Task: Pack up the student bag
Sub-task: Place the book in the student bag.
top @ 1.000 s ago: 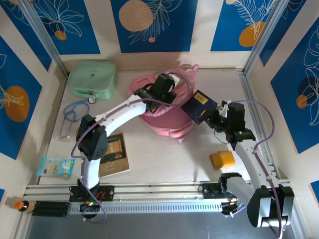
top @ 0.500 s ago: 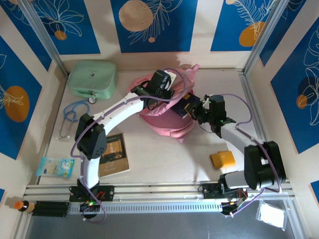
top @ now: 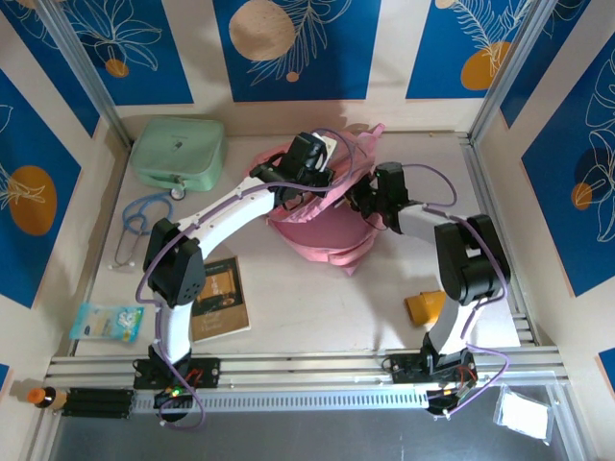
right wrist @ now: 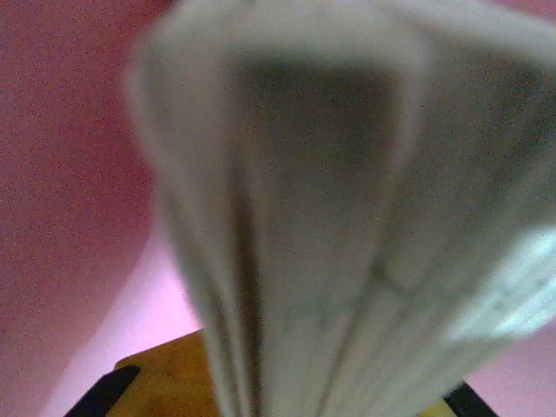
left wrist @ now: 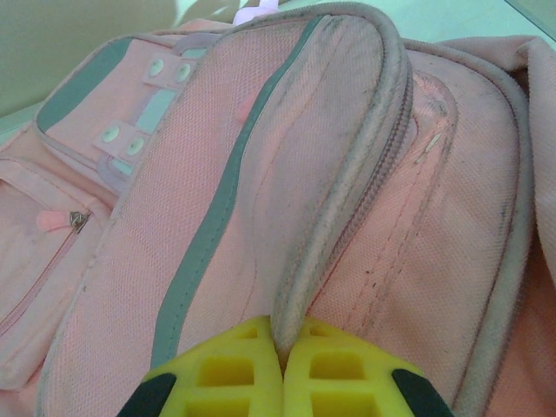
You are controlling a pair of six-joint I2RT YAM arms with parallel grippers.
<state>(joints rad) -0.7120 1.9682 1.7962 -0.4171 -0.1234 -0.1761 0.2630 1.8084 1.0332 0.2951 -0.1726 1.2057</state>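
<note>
Top external view: the student bag (top: 322, 235) sits on the table (top: 288, 317), toward the back and about mid-width, with both my arms reaching onto it.
Left gripper (left wrist: 282, 356): clenched on the student bag. My two yellow fingers (left wrist: 226, 373) press together on a raised fold of its pink zipped edge.
Left wrist view: pink fabric with grey piping runs away from my fingers. A zipped front pocket and a grey patch with snaps lie to the left.
Right gripper (top: 365, 202): at the right side of the bag's top, close to my left gripper.
Right wrist view: a blurred book (right wrist: 295, 217) stands page-edge on right in front of the lens, with pink fabric around it and behind it.
Right jaws: the book is between them, but I cannot tell whether they grasp it or are releasing it. Both orange pads show, low in the frame.
Mint-green case (top: 178, 149): in the back left corner, well apart from the bag.
Stethoscope (top: 142, 219): on the table just in front of the case.
Brown book (top: 221, 298): flat beside my left arm's base.
Packet (top: 106, 322): at the near left edge.
Orange block (top: 430, 307): near my right arm's base.
</note>
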